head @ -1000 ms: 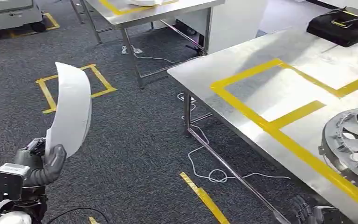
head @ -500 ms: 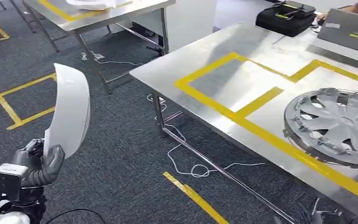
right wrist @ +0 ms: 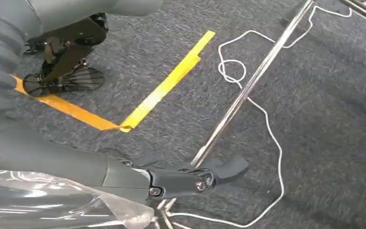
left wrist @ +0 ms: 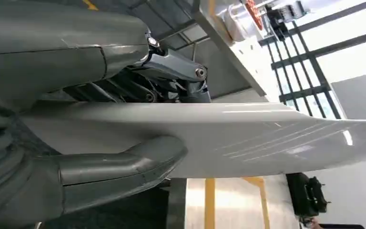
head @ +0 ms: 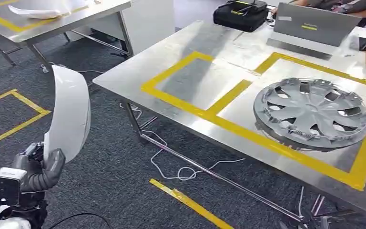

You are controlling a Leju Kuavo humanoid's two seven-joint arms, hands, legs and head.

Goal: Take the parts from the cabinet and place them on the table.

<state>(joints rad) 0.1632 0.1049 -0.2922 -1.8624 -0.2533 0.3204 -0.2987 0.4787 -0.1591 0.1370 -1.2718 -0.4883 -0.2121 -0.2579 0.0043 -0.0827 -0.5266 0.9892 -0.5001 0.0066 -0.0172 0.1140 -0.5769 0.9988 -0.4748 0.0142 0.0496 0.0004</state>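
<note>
The robot's left hand (head: pixel 40 167), low at the left of the head view, grips the lower edge of a long, curved white plastic panel (head: pixel 69 112) and holds it upright above dark grey carpet (head: pixel 114 162). The left wrist view shows the thick grey thumb (left wrist: pixel 124 164) pressed under the panel (left wrist: pixel 248 136) and darker fingers (left wrist: pixel 171 71) clamped on its other face. The right hand (right wrist: pixel 138 179) hangs low over the carpet (right wrist: pixel 324 109), its fingers beside crinkled clear plastic film (right wrist: pixel 52 202); whether it holds the film cannot be told. Ahead to the right stands a shiny steel table (head: pixel 138 64) marked with yellow tape rectangles (head: pixel 205 112). A grey plastic wheel cover (head: pixel 312 114) lies flat inside one rectangle.
</note>
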